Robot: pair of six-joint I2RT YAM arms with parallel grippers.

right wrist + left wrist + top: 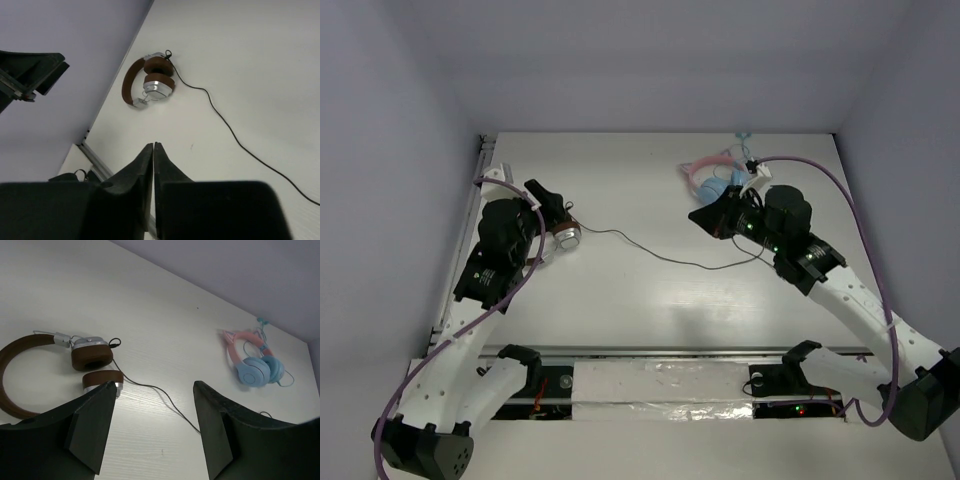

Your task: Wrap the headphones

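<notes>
The headphones (91, 357), with a brown headband and silver-and-brown earcups, lie flat at the table's left. In the top view only one earcup (566, 236) shows beside my left arm. Their thin dark cable (660, 255) runs right across the table; it also shows in the left wrist view (165, 396) and the right wrist view (225, 125). My left gripper (152, 386) is open and empty, above the table just beside the earcups; in the top view it (548, 200) hovers over the headphones. My right gripper (153, 146) is shut and empty, held above the cable's far end (700, 215).
Smaller pink-and-light-blue headphones (712, 180) lie at the back right, just behind my right gripper, also seen in the left wrist view (255, 365). Walls enclose the table on three sides. A metal rail (670, 352) runs along the near edge.
</notes>
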